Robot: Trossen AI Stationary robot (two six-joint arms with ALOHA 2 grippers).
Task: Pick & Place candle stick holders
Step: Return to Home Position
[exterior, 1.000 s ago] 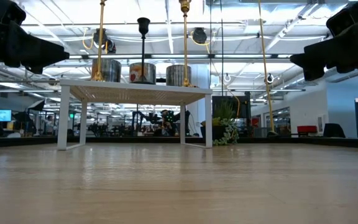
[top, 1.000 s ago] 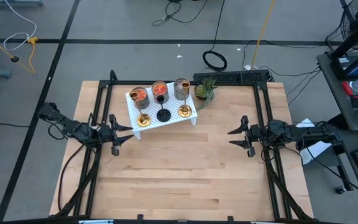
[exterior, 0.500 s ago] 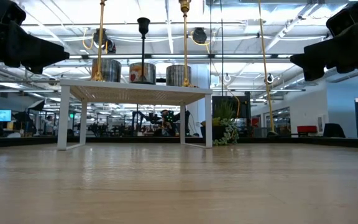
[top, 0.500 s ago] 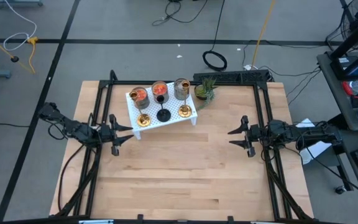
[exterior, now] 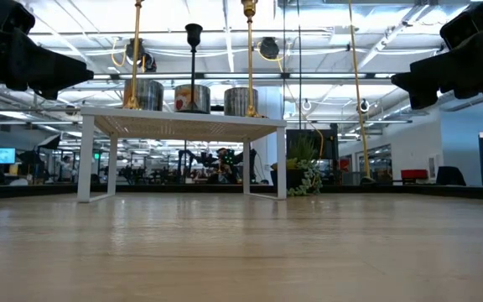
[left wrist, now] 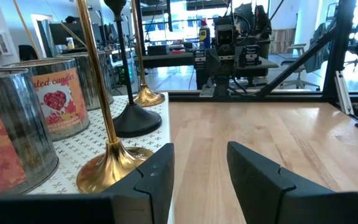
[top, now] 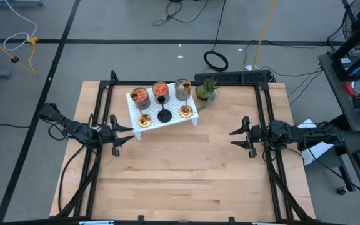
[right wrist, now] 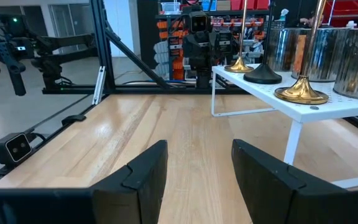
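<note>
On the high view, one white rack (top: pixel 174 116) stands toward the far edge of the table (top: pixel 186 181) and carries three candle stick holders. Three candle tins (top: pixel 140 97) form the back row, two orange inside and one greyish. Two brass stemmed holders (top: pixel 144 120) flank one black stemmed holder (top: pixel 164 115) in front. One potted plant (top: pixel 206 91) sits just beside the rack. The left gripper (top: pixel 125 134) and right gripper (top: pixel 232 138) hover at opposite sides, the left one right beside the rack, the right one well apart from it, fingers spread and empty.

Low view: three stems rise above three tins on the rack top, and both arms show as dark masses in the upper corners.

Left wrist view: fingers apart. The nearest brass stem crosses in front of the tins.

Right wrist view: fingers apart over bare wood. Three bases stand in line, and the tins are cut off at the edge, so their count is probably three.
</note>
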